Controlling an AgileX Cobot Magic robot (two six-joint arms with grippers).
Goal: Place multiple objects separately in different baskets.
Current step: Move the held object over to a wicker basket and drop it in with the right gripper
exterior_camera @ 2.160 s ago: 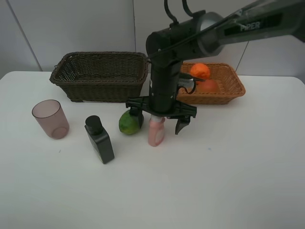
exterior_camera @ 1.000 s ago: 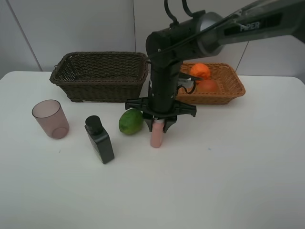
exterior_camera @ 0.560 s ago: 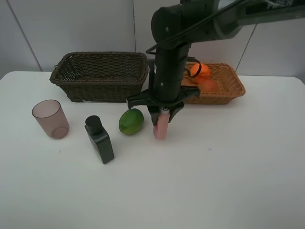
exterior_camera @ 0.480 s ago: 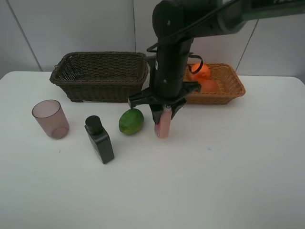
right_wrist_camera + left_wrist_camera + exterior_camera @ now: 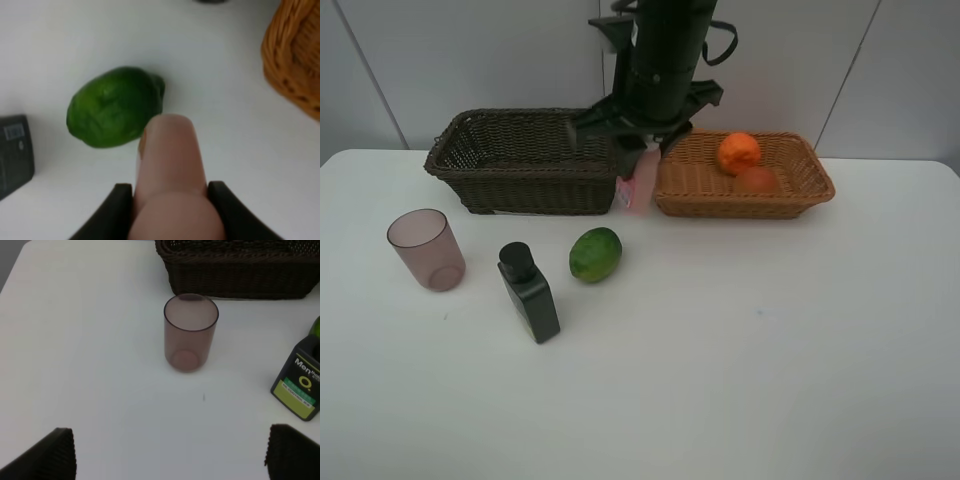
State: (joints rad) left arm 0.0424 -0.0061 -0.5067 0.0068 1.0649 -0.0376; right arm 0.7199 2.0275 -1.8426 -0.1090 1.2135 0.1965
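"Pink bottle: where was it just then?"

"Off the table. A second earlier it stood at three o'clock of the green fruit. I had carried it up and back, and it hung from my right fingers, which were clamped on its upper end. That put it in the gap between the dark basket and the tan basket, at about twelve o'clock of that fruit."

"What did that mean for the job?"

"The pickup was done, the drop was not. The orange and the red fruit already lay in the tan basket, so I judged the dark one, at nine o'clock of the bottle, the likelier home."

"And your arms?"

"My right forearm stood nearly upright, wrist pointing down. My left fingers were spread wide and empty above the table near the cup, with the black bottle at the cup's four o'clock."
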